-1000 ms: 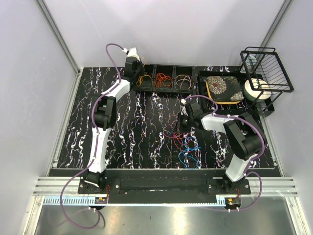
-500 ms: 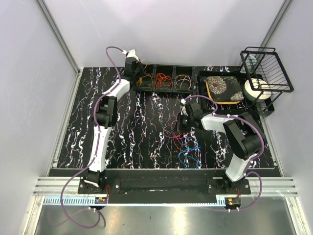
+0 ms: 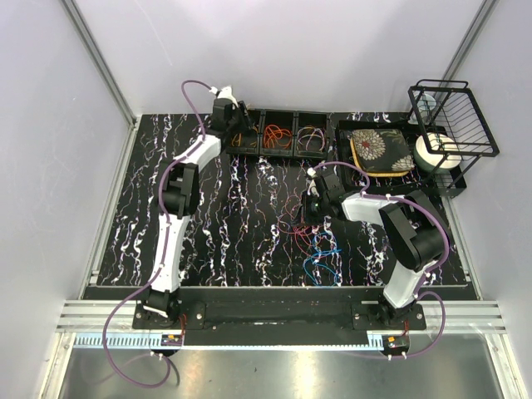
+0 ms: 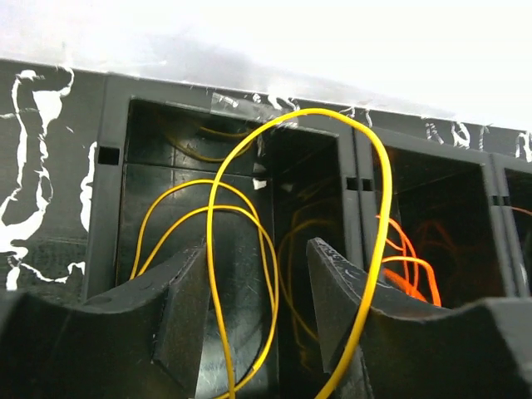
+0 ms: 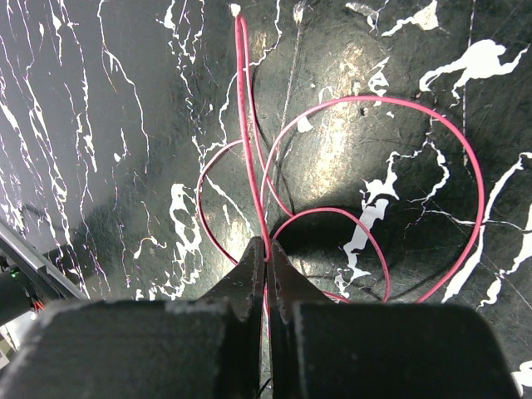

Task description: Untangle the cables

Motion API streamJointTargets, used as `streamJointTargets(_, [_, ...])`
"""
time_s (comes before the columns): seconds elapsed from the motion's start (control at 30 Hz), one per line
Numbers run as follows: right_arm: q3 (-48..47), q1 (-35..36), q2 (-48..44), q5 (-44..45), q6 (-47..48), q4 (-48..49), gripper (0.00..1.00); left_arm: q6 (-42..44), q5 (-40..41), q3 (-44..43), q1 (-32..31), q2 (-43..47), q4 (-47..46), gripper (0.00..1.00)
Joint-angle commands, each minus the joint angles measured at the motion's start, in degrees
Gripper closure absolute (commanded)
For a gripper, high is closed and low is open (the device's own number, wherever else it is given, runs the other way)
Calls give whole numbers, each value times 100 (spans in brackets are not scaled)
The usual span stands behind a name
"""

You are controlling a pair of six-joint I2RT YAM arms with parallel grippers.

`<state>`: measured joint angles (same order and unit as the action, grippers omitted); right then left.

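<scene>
Right now I have the left gripper (image 4: 258,249) at the leftmost compartment of the black plastic three-compartment tray (image 4: 112,125), jaws spread. A thin yellow wire cable (image 4: 209,249) hangs loose in the gap between them. Its loop arches up past the tray's far rim and over the divider towards the middle compartment, where orange wire cables (image 4: 407,266) lie. Compartment walls stand close on both sides of the fingers. I cannot tell whether the yellow wire touches either finger.

Well nearer me than the tray, the right gripper (image 5: 266,245) is low over the black white-veined tabletop (image 5: 100,125), its tips pressed together on a thin red wire cable (image 5: 243,125). The red loops fan out flat around the tips. Blue wire cables (image 3: 320,264) lie nearer still.
</scene>
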<state>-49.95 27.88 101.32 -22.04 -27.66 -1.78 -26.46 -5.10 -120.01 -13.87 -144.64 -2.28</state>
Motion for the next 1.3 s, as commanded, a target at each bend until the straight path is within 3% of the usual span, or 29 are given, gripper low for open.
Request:
streamJointTargets(0.0, [38, -2, 195, 209, 156, -261, 100, 106, -96, -49, 16, 709, -123, 47])
streamJointTargets(0.37, [47, -2, 178, 200, 147, -253, 100, 185, 80, -93, 24, 946, 157, 29])
streamJointTargets(0.73, [47, -2, 169, 209, 147, -244, 100, 527, 422, 171, 16, 1025, 518, 27])
streamJointTargets(0.87, [38, -2, 178, 200, 147, -244, 100, 659, 405, 57, 16, 982, 773, 1])
streamJointTargets(1.13, [47, -2, 169, 200, 147, -244, 100, 765, 176, -251, 7, 964, 1274, 1])
streamJointTargets(1.27, [56, -2, 169, 209, 147, -244, 100, 774, 774, -313, 33, 1069, 1678, 1])
